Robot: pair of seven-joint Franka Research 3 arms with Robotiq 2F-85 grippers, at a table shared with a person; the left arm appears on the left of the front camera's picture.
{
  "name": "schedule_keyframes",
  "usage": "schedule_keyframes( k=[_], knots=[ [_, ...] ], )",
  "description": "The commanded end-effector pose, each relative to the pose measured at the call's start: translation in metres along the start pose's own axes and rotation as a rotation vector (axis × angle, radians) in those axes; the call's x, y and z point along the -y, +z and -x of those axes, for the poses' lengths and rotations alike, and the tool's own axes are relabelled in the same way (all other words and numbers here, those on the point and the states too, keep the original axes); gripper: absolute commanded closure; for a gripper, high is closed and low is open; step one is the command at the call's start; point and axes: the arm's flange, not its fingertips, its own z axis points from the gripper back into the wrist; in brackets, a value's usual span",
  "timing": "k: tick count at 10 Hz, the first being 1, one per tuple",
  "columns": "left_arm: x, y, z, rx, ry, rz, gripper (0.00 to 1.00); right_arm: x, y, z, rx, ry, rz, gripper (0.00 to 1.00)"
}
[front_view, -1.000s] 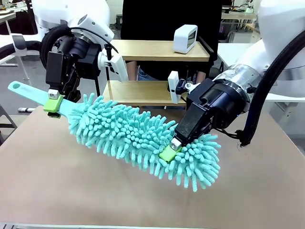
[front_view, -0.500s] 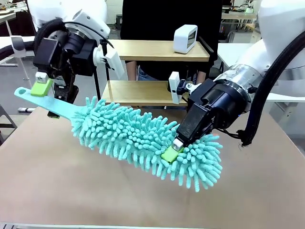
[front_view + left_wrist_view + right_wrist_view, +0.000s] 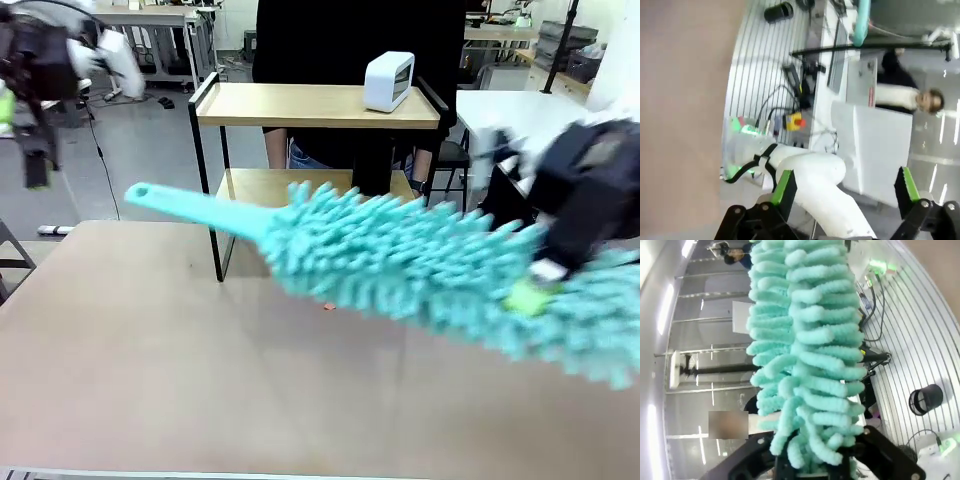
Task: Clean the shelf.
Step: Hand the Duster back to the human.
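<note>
Left gripper (image 3: 845, 192) up off to the side, fingers spread, empty. Shelf (image 3: 318, 105) at table's far edge, white box (image 3: 389, 81) on top board. Right gripper (image 3: 530, 290) clamped on teal duster (image 3: 420, 265) by the fluffy end (handle free, pointing left; probably awkward for wiping).

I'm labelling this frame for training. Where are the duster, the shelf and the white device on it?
duster (image 3: 420, 265), front view, middle of its teal fluffy head.
shelf (image 3: 300, 104), front view, bare top board.
white device (image 3: 388, 81), front view, its front face.
</note>
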Motion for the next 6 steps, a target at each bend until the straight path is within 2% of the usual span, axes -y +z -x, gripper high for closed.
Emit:
schedule_keyframes(
  k=[1, 3, 4, 5, 6],
  knots=[
    [0.004, -0.018, 0.072, 0.303, -0.018, -0.019, 0.00, -0.031, 0.046, 0.044, 0.206, 0.071, -0.022, 1.00],
    [0.003, -0.018, 0.157, 0.863, -0.114, -0.095, 0.00, -0.038, 0.080, 0.088, 0.505, 0.119, -0.060, 1.00],
    [-0.001, -0.019, 0.185, 1.140, -0.150, -0.112, 0.00, -0.029, 0.094, 0.105, 0.621, 0.119, -0.100, 1.00],
    [-0.006, -0.020, 0.201, 1.367, -0.170, -0.134, 0.00, -0.016, 0.107, 0.120, 0.719, 0.105, -0.150, 1.00],
    [-0.008, -0.022, 0.200, 1.496, -0.128, -0.196, 0.00, -0.001, 0.121, 0.135, 0.823, 0.087, -0.192, 0.90]
  ],
)
